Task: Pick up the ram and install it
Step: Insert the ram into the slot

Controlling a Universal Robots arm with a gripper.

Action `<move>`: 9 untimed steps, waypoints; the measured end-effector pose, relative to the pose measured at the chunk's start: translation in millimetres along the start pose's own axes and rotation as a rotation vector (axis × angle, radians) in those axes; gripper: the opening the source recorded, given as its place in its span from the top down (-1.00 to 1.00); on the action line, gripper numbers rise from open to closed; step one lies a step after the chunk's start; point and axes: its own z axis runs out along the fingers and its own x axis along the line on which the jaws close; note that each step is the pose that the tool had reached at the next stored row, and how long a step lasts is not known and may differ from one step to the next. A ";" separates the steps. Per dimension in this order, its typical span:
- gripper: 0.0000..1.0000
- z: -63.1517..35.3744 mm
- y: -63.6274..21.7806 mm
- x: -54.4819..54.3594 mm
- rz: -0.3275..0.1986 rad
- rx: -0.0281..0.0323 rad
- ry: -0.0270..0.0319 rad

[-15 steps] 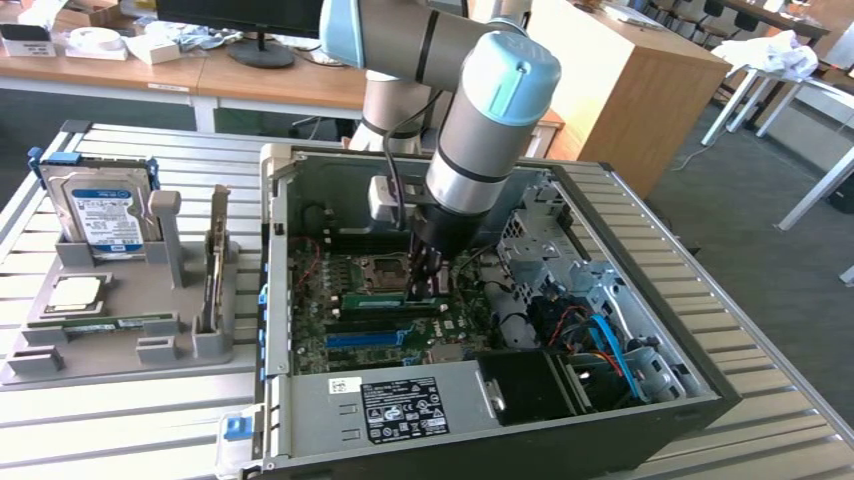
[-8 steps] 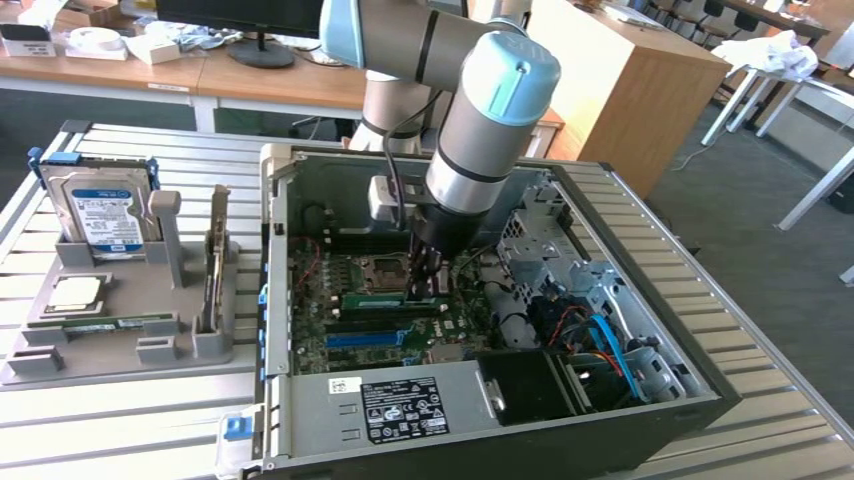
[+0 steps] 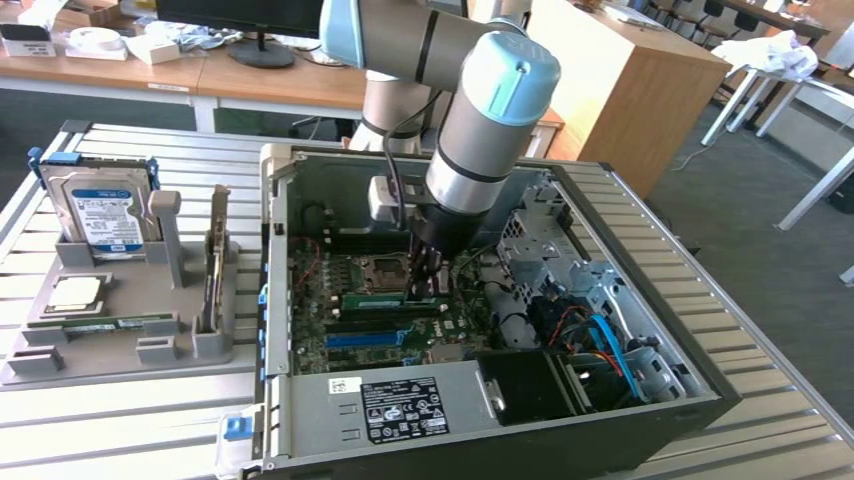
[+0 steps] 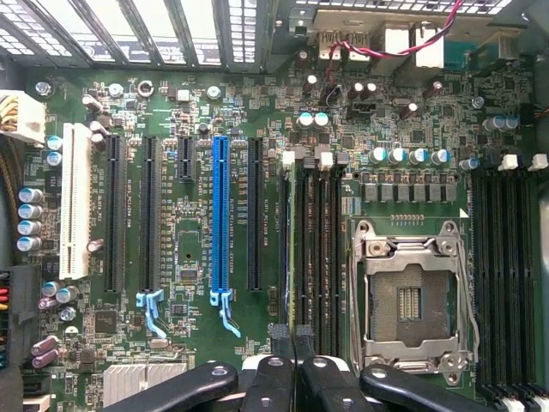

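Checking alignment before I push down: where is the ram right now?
The ram is inside the open case, middle of the exterior view, edge-up at the memory slots beside the empty CPU socket, with the gripper closed on it.

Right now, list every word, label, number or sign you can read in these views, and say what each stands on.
No text here can be read as words.
Hard drive label: blue and white, print too small.
Black label on the grey metal cover: white print and symbols, too small.
White sticker beside it: blurred.
Motherboard, white lettering beside the slots: too small.
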 end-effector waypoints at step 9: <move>0.77 0.6 -0.2 0.0 -0.005 -0.0003 0.0001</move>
